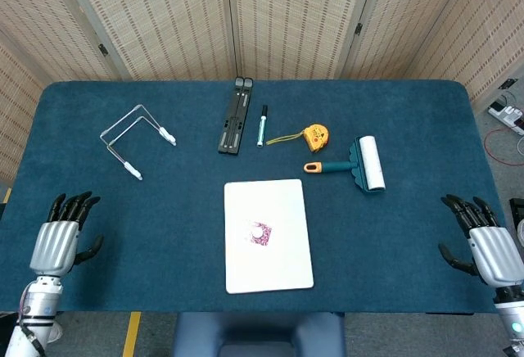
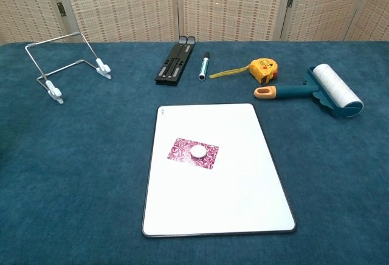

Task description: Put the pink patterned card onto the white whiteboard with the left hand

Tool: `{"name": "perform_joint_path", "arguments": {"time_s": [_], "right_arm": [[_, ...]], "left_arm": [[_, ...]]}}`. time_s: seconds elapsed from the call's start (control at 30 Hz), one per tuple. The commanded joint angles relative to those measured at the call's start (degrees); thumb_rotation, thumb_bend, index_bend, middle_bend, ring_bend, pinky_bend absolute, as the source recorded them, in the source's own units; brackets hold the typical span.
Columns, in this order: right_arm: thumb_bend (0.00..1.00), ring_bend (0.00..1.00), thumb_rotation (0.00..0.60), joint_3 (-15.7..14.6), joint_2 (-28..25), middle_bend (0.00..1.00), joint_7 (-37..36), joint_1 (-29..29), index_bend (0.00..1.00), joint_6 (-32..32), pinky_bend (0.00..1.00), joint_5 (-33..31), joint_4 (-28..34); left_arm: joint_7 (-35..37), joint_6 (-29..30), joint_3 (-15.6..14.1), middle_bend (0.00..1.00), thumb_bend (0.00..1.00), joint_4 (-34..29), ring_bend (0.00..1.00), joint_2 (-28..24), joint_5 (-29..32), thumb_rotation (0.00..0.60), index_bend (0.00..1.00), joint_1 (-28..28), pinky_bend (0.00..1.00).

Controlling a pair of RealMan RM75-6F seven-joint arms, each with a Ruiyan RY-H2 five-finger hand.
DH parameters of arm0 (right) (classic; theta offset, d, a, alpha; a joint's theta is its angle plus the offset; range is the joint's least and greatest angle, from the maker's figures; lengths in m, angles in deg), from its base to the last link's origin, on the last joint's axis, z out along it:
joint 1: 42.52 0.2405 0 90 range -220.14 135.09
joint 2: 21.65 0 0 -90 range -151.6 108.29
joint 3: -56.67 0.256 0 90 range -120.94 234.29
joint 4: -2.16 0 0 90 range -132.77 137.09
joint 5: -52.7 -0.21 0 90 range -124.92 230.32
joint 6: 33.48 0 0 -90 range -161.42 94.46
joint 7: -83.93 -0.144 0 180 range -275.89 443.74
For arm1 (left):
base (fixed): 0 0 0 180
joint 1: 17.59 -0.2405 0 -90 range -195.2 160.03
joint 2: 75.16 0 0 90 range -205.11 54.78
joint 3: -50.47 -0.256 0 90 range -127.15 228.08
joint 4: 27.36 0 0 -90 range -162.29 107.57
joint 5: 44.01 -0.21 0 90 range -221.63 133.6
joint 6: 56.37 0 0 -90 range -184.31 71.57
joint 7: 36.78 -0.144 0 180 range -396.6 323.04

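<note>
The pink patterned card [image 1: 259, 233] [image 2: 193, 152] lies flat on the white whiteboard [image 1: 278, 259] [image 2: 237, 198], a small white round piece on its middle. My left hand [image 1: 60, 238] hovers at the table's near left edge, far from the board, fingers spread and holding nothing. At the near right edge my right hand [image 1: 483, 242] is also empty with fingers apart. Neither hand shows in the chest view.
A wire stand [image 1: 135, 140] [image 2: 64, 64] sits at the back left. Behind the board lie a black folding stand [image 1: 233, 117], a marker [image 1: 262, 125], a yellow tape measure [image 1: 314, 135] and a lint roller [image 1: 360, 164] [image 2: 325, 92].
</note>
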Motion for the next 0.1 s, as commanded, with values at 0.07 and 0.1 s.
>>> {"name": "perform_joint_path", "arguments": {"time_s": [0.07, 0.1], "right_arm": [[0.37, 0.14, 0.6, -0.11, 0.8, 0.14, 1.5, -1.14, 0.1, 2.7, 0.04, 0.5, 0.44], [0.37, 0.14, 0.6, -0.12, 1.18, 0.14, 2.06, -1.56, 0.1, 3.57, 0.04, 0.54, 0.47]], "left_arm": [[0.93, 2.78, -1.21, 0.14, 0.4, 0.27, 0.15, -0.72, -3.66, 0.6, 0.18, -3.04, 0.0], [0.69, 3.0, -1.26, 0.14, 0.4, 0.13, 0.15, -0.85, -4.33, 0.6, 0.18, -3.48, 0.0]]}}
